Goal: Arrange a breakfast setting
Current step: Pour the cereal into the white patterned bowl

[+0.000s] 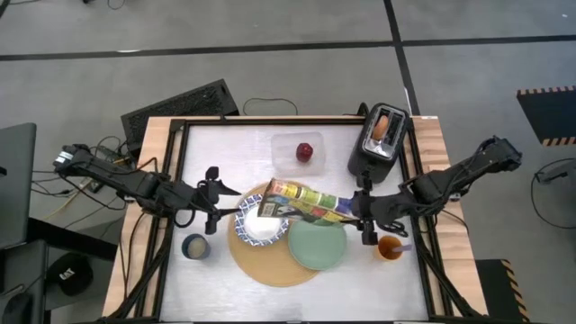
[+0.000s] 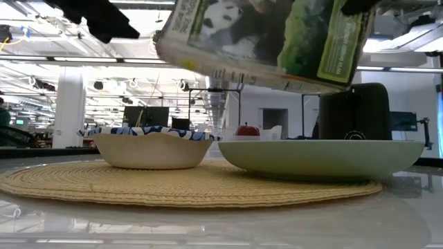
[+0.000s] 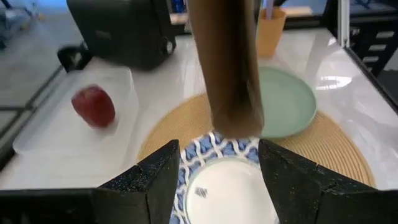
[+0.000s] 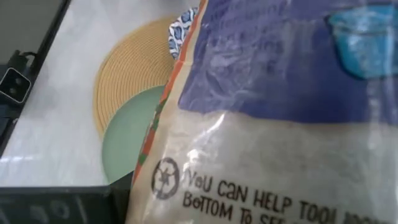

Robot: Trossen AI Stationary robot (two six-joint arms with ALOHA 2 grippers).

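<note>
A round tan mat [image 1: 270, 261] lies on the table. On it stand the blue-and-white bowl [image 1: 255, 227] and the pale green plate [image 1: 317, 245]. My right gripper [image 1: 358, 214] is shut on the panda cereal box [image 1: 301, 202], which hangs tilted over the bowl and plate. My left gripper [image 3: 217, 162] is open at the bowl's left side, above its rim, touching nothing. The red apple [image 1: 306, 151] lies in the clear container [image 1: 286, 144]. A toast slice [image 1: 382, 126] sticks up out of the black toaster [image 1: 376, 144]. No spoon shows plainly. My right gripper holds the cereal box by its right end [image 1: 345, 209], coming level from the table's right side. The box fills much of the right wrist view [image 4: 280, 124] and partly hides the fingers. The box is lifted clear and tilted, its left end [image 2: 180, 45] higher, above the bowl [image 2: 149, 149].
A blue cup [image 1: 195, 246] stands left of the mat, and an orange cup [image 1: 389, 247] stands right of the plate. A raised black frame [image 1: 180, 126] runs round the table top. The toaster stands at the far right.
</note>
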